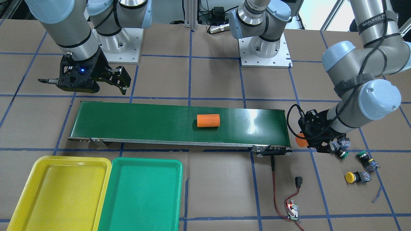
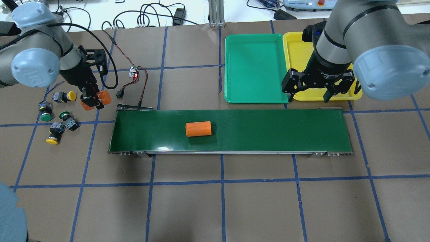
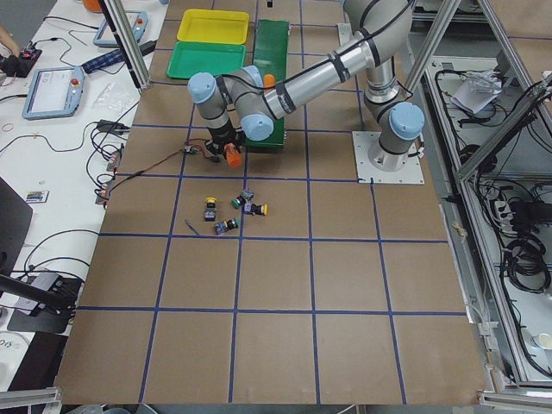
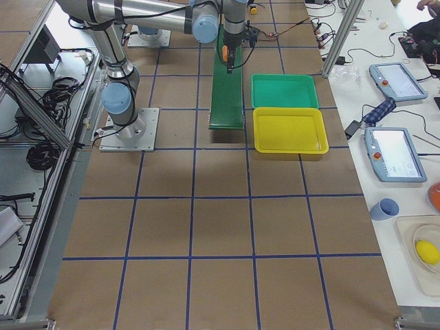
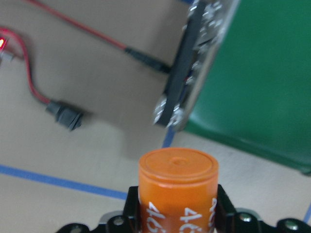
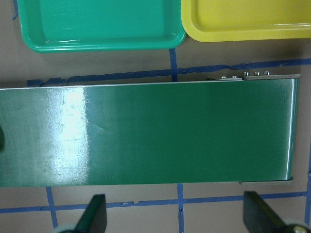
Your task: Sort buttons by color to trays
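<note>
My left arm [image 2: 33,67] and right arm [image 2: 352,27] are silver with light blue caps. My left gripper [image 2: 93,102] and right gripper [image 2: 309,96] are black.

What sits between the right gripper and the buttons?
Overhead view: the conveyor belt with an orange cylinder lying on it, then the left gripper.

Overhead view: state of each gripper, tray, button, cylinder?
Left gripper, shut on orange plastic cylinder marked 4680.
Right gripper, open, empty.
Second orange cylinder, lying on dark-green conveyor belt.
Yellow plastic tray, empty.
Green plastic tray, empty.
Four yellow- and green-capped push-buttons, loose on brown table, unsorted.
</note>
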{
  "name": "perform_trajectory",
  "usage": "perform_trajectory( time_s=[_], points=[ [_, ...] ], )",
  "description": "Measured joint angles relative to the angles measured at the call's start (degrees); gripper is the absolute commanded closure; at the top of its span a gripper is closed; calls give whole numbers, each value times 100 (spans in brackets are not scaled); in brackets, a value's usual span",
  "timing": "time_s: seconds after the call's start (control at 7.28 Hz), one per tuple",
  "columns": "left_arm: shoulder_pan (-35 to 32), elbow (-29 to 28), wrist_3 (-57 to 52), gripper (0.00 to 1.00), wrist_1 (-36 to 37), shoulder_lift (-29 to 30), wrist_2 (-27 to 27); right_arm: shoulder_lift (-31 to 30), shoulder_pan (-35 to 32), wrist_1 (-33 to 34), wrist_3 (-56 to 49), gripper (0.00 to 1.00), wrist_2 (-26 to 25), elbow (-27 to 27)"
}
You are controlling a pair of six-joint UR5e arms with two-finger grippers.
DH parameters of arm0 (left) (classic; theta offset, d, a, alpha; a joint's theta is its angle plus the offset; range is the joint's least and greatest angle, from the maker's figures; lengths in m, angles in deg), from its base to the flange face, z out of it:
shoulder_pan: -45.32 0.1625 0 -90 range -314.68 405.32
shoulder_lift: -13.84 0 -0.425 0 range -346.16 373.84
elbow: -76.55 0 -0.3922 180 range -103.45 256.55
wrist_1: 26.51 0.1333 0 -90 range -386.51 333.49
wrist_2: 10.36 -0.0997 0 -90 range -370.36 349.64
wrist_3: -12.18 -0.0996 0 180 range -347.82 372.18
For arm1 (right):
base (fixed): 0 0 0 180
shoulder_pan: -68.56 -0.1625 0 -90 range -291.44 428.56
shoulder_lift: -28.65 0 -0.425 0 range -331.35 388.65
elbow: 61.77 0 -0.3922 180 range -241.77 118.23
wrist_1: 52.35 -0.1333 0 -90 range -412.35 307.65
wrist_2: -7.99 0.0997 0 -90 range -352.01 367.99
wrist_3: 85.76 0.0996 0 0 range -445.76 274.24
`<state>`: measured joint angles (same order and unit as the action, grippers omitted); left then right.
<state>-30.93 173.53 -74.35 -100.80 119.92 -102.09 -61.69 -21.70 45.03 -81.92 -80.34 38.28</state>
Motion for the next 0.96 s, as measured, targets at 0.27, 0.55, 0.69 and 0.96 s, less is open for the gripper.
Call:
perform_trajectory(
  time_s=[0.27,0.55,0.69,0.96],
  points=[
    [-391,151,117,100,-27,-336,0,4,0,6,7,0,0,0],
    [-827,187,409,100,-31,-423,9,10,0,9,9,0,0,-2],
    [-989,194,478,100,-28,-445,40,14,0,9,6,0,0,-3],
    [-1193,198,567,100,-12,-467,151,15,0,6,3,0,0,0]
  ],
)
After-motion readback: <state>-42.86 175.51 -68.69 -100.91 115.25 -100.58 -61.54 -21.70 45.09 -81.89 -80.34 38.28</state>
